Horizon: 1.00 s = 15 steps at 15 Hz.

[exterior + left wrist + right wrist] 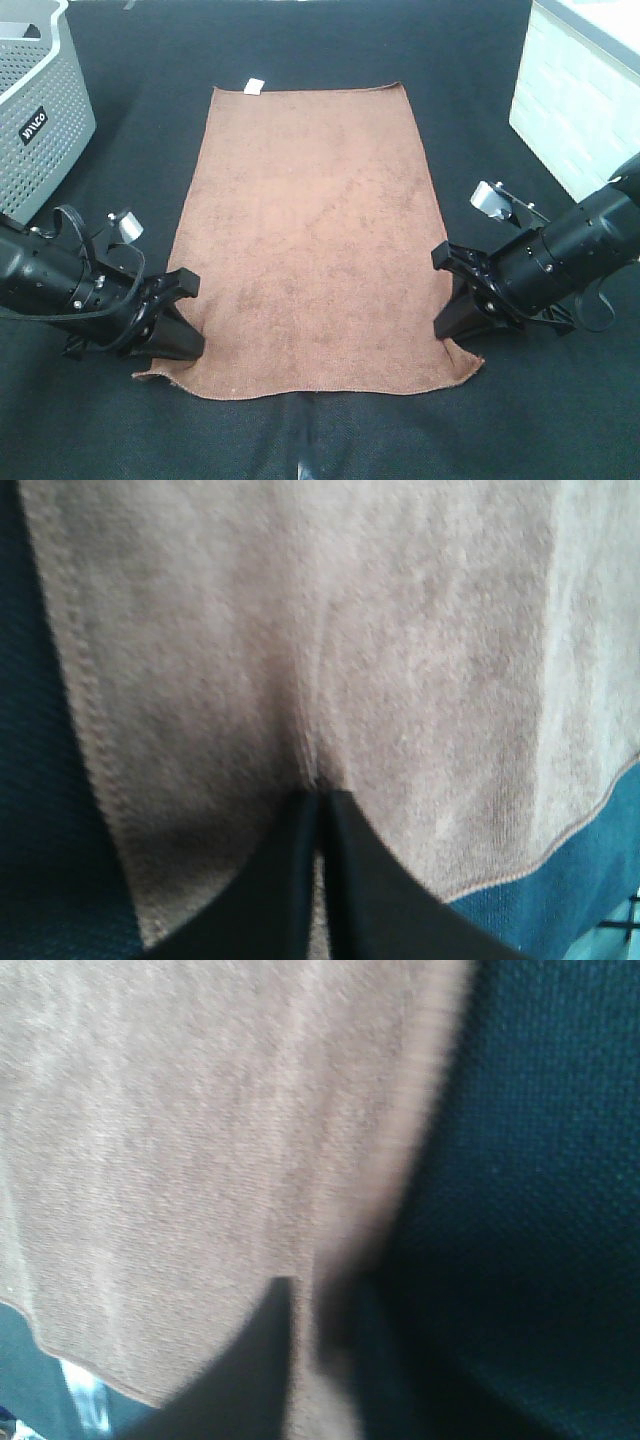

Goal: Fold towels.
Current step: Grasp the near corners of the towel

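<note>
The reddish-brown towel (310,240) lies flat and lengthwise on the black table, its small white tag (254,86) at the far short edge. My left gripper (185,345) presses down on the near left corner. In the left wrist view its fingers (318,800) meet, with a pucker of towel (330,630) pinched between the tips. My right gripper (452,325) is down on the near right corner. The blurred right wrist view shows its fingers (305,1300) close together, with a narrow strip of towel (200,1110) edge between them.
A grey perforated basket (40,90) stands at the far left. A white box (580,100) stands at the far right. Black cloth (320,440) covers the table all around the towel.
</note>
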Tool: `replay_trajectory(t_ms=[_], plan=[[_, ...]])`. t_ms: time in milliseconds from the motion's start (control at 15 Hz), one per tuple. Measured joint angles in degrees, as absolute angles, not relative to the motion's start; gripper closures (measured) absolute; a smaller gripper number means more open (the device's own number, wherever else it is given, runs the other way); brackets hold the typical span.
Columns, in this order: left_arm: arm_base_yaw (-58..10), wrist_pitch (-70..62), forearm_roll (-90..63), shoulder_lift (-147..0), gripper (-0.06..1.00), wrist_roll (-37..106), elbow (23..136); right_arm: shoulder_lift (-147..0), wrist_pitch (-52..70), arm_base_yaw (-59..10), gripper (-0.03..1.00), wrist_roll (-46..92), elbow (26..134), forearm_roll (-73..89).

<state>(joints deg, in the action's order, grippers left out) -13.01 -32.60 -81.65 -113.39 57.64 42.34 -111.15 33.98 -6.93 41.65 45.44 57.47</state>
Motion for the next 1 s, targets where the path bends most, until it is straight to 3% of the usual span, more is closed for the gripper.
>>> replay_trajectory(t_ms=[67,400,667,1000], plan=[[-13.2,-32.8,-80.9,-113.4,0.94,57.1,42.3,-111.2,34.0,-6.9,0.97,41.5,45.4,57.5],[-13.2,-32.9,-70.6,-109.4,0.94,49.6,42.3,-106.6,36.4,-6.9,0.97,37.7,45.4,55.5],[-13.2,-33.5,-57.8,-101.5,0.94,39.5,39.9,-98.8,41.4,-6.9,0.97,26.4,44.3,45.0],[-13.2,-28.6,-55.9,-95.6,0.94,36.6,33.4,-95.4,40.3,-6.9,0.97,25.5,40.0,43.5]])
